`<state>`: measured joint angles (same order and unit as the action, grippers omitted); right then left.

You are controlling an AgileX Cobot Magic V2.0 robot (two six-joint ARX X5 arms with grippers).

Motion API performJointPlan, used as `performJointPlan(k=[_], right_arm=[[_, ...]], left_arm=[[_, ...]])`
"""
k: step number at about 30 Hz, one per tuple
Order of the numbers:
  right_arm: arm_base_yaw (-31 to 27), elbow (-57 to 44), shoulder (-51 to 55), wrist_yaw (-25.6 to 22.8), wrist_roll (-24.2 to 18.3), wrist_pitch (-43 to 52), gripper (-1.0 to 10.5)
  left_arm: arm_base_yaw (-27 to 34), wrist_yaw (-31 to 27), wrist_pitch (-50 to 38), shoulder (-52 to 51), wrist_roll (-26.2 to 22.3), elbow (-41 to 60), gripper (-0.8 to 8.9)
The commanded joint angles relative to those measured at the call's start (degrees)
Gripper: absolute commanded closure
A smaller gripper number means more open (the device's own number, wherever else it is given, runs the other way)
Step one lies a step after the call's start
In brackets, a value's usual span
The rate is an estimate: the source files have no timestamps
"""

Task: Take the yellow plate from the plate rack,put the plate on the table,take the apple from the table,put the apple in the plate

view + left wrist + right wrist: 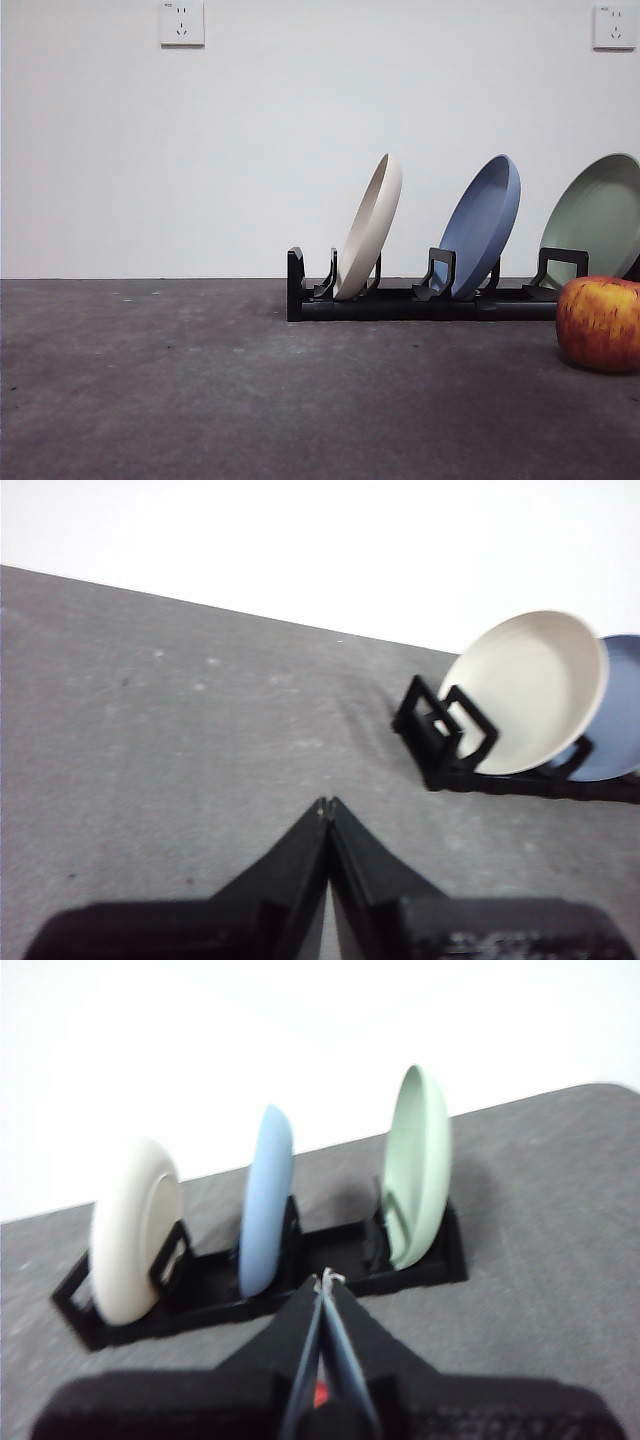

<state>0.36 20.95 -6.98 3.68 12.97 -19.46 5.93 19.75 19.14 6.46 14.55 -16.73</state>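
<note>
the plate rack (420, 300) sits toward the back of the table (200, 380), holding three plates on edge, each leaning in its own slot. the yellow plate (370, 228) stands in the end slot, the blue plate (485, 225) in the middle one, and the pale green plate (597, 215) in the slot at the other end, partly cut off by the picture's edge. the apple (600, 322) rests on the table in front of the rack, just before the green plate's end, well apart from the yellow plate.

the table is dark grey, rough and mottled. behind it runs a plain white wall with two sockets (182, 22) high up.

the left gripper (326, 805) hangs above bare table with its jaws pressed together, gripping nothing; the yellow plate shows off to its side. the right gripper (325, 1280) is likewise closed and empty, pointing at the rack between the blue and green plates without touching it.
</note>
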Motion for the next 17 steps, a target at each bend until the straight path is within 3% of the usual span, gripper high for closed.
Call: performJointPlan(k=[1,9,13,17], right_arm=[[0.0,4.7,-2.9,1.9,-0.5,-4.0,9.6],[0.0,20.2,-12.0,6.9,-7.8,-17.1,9.6],[0.0,27.5,-15.8,7.5,-10.9,-22.9,9.6],[0.0,33.6,-18.7,8.4,-11.9,-27.9,9.6]], left_arm=[[-0.1,2.4,2.0,2.2,-0.1,-3.9,8.2],[-1.1,8.9,4.5,9.9,0.2,-15.4,8.2],[-2.8,9.2,8.5,13.3,0.0,-21.3,8.2],[-4.6,9.2,15.1,16.4,-3.7,-27.3,8.2]])
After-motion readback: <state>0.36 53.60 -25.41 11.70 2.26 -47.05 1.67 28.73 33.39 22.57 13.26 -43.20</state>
